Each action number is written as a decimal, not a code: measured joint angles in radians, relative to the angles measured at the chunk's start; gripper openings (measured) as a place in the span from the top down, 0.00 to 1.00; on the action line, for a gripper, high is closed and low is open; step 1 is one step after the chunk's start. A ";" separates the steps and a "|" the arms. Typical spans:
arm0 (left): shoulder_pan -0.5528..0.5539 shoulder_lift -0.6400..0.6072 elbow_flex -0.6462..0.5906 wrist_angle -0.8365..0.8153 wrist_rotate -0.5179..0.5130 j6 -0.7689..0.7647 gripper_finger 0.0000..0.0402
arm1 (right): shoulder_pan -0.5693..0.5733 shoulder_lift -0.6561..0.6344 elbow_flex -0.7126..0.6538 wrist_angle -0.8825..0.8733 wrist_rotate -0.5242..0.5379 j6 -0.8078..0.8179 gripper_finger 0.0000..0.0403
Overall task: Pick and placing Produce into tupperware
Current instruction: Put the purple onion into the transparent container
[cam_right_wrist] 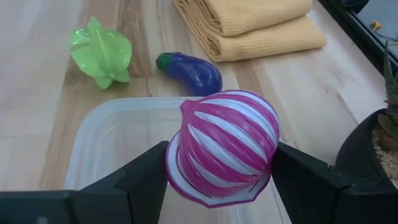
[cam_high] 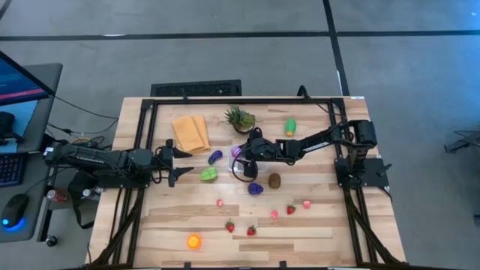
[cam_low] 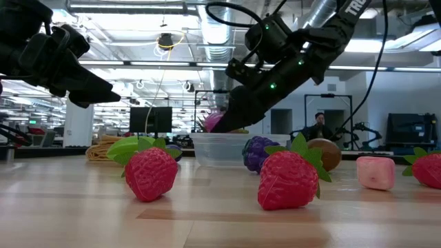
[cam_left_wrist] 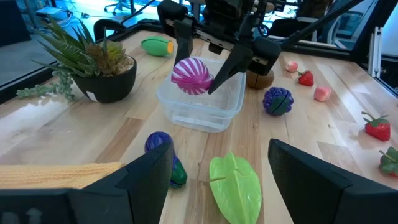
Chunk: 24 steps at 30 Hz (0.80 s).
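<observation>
**High view: right gripper holds striped onion over tupperware**

High view, left to right: left gripper sits at the table's left side, fingers apart, holding nothing, pointed toward the middle. Just ahead of it: folded yellow cloth, purple eggplant, green leafy vegetable. Orange fruit near the front edge.

Centre: clear tupperware with the right gripper over it. Jaws clamped on a pink-and-white striped onion; right wrist view shows it pinched between both fingers, above the container's open top. Left wrist view has the onion above rim level over the near side of the tub; cannot tell if it touches the wall.

Potted plant behind the container. Purple grape bunch just in front of it, brown round fruit beside that. Green corn-like piece toward the back right. Strawberries and a pink piece scattered across the front half, all outside the container.
</observation>
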 joint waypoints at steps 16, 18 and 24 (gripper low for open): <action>0.000 0.000 0.000 0.000 0.000 0.000 0.36 | -0.007 0.010 0.000 0.009 -0.001 0.055 0.37; 0.000 0.000 0.000 0.000 0.000 0.000 0.36 | -0.005 0.010 0.000 0.011 0.000 0.055 0.37; 0.000 0.000 0.000 0.000 0.001 -0.004 0.36 | -0.004 0.010 0.000 0.022 -0.005 0.055 0.37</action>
